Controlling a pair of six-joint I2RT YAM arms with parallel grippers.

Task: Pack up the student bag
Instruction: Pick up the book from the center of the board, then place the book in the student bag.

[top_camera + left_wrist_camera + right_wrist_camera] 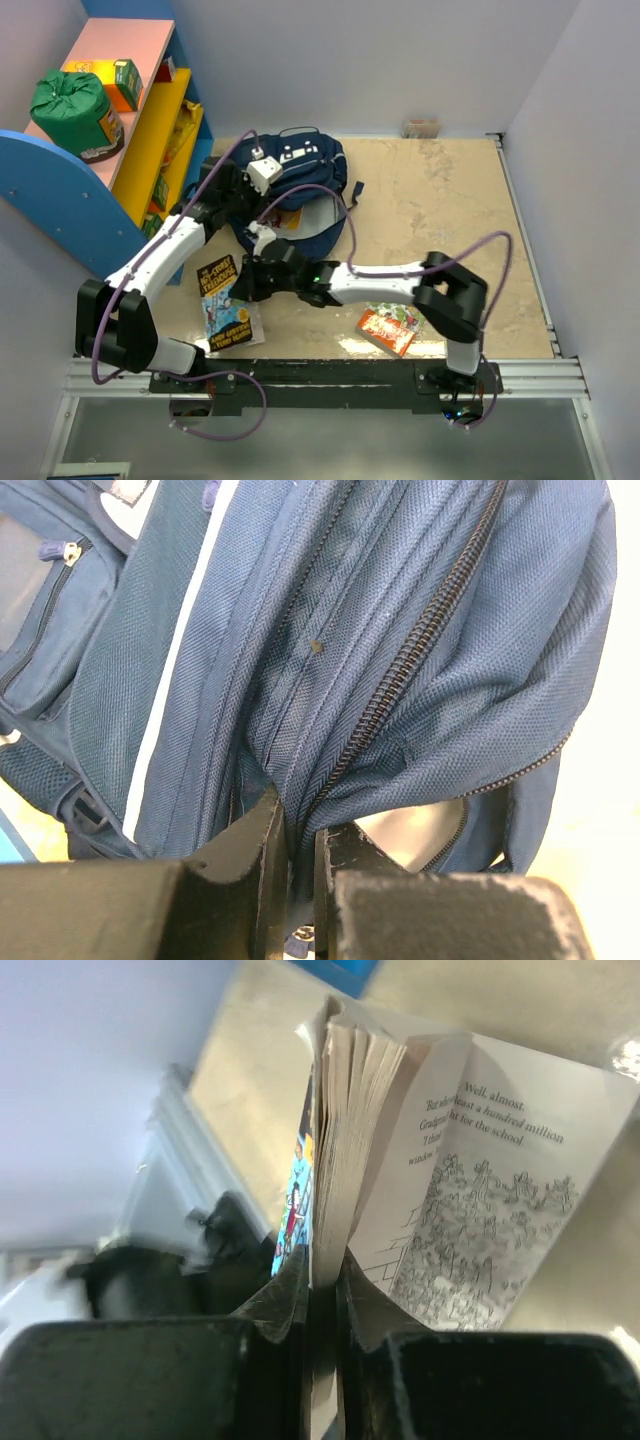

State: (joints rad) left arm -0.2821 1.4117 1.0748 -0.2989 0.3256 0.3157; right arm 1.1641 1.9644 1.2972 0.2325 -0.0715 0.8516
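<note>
Toward the far left of the pale stone-patterned bench (450, 200) lies the large navy-blue fabric backpack (305, 160), its zip mouth gaping. The left tool (302, 830) is pressed together on a fold of the bag's fabric just beside the zip teeth. Nearer the arm bases, the right tool (322, 1280) pinches a sheaf of pages of a blue-covered paperback book (352, 1110), fanned open at an illustrated page. A red-covered book (388, 330) lies flat by the right arm. Left of the bag stands a pink, yellow and blue shelf unit (150, 120), with a green drawstring sack (70, 105) on it.
</note>
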